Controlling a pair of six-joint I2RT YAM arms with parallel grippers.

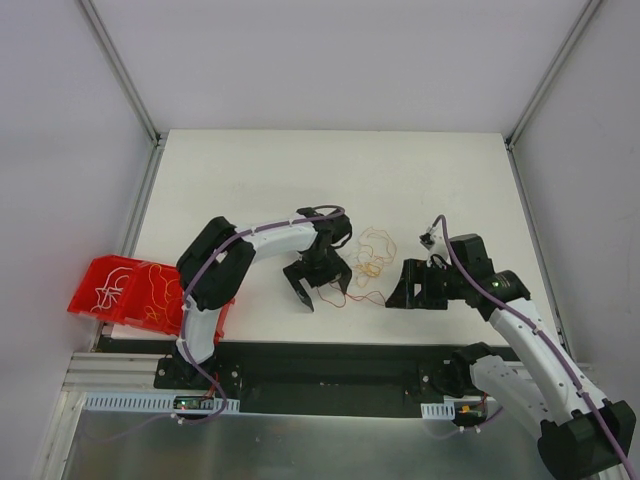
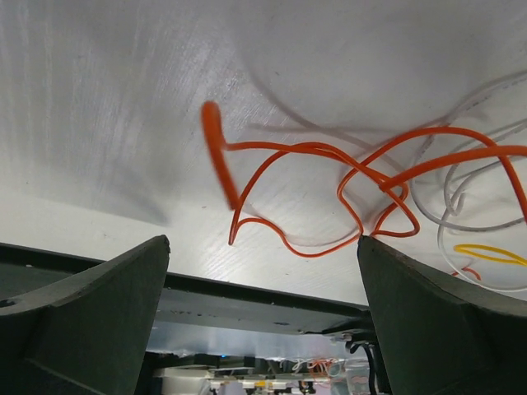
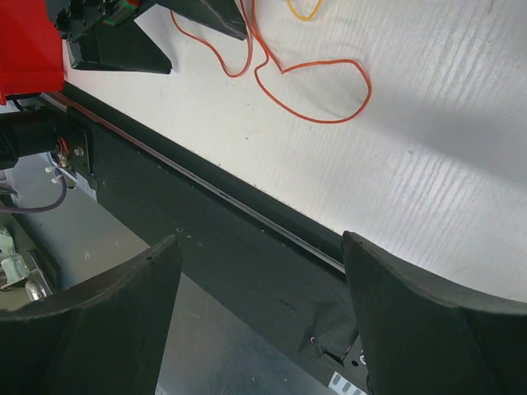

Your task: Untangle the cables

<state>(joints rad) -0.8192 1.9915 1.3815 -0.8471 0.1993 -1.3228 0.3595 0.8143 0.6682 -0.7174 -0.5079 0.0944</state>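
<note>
Cables (image 1: 365,262), thin strands in red, orange-yellow and whitish, lie in a loose tangle on the white table (image 1: 300,170), just beyond the middle of the black rail (image 1: 330,350) that runs along its near edge; a red loop trails out of the heap toward that rail. The left gripper (image 1: 322,285) hangs over the table a little beyond the rail, at the tangle's left side, its jaws spread wide with nothing between them. Its wrist camera looks straight at a curl of the red strand (image 2: 313,197) that lifts off the surface. That placement suggests it is lined up to pinch this strand, the one that stands clearest of the others. The right gripper (image 1: 405,285) sits at about the same distance from the rail on the tangle's other side, also spread and empty. It probably waits there to pin or pull the rest while the red strand is drawn away. A red bin (image 1: 120,290) stands at the rail's left end with a few strands already inside, likely the place for freed cables. The heap looks loosely crossed, not knotted, so a slow pull should part it, though thin wire can easily slip from the jaws.
</note>
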